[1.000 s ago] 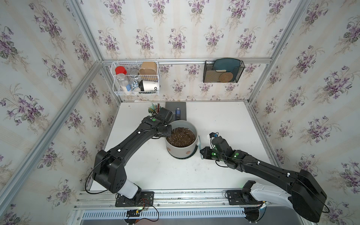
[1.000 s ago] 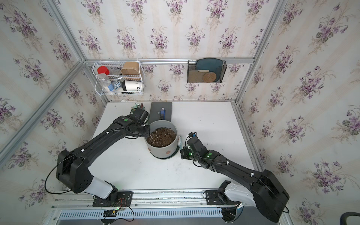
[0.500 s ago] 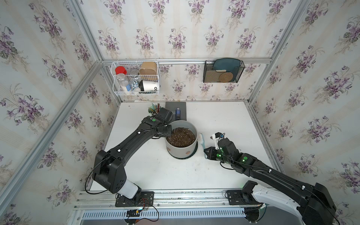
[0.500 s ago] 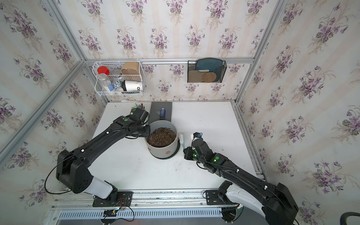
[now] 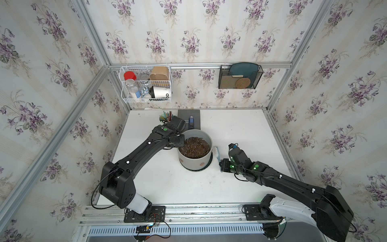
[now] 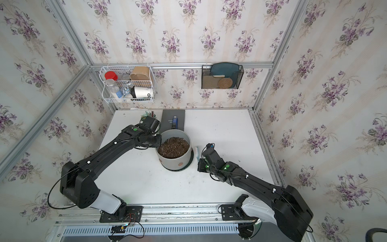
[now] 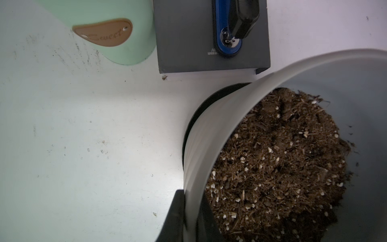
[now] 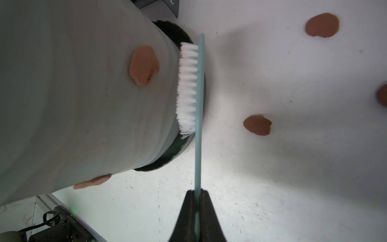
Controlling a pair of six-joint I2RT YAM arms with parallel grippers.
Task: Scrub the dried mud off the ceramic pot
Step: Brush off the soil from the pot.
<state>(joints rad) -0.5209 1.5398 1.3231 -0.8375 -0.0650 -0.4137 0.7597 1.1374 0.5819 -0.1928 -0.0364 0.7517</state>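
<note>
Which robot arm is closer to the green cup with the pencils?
Left. The left end effector pinches the rim of the pot, close to the green cup. The right end effector holds a brush at the pot's opposite side, farther off.

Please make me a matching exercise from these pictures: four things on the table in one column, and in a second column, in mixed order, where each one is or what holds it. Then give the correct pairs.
Things
1. pale grey cylindrical ceramic pot
2. teal-handled brush with white bristles
3. mint-green cup with a brown oval label
4. blue-and-black stapler

States
A. lies on the dark grey flat box
B. handle clamped in the right gripper
C. rim pinched by the left gripper
D. stands beside the box, held by nothing

Pairs: 1-C, 2-B, 3-D, 4-A
</note>
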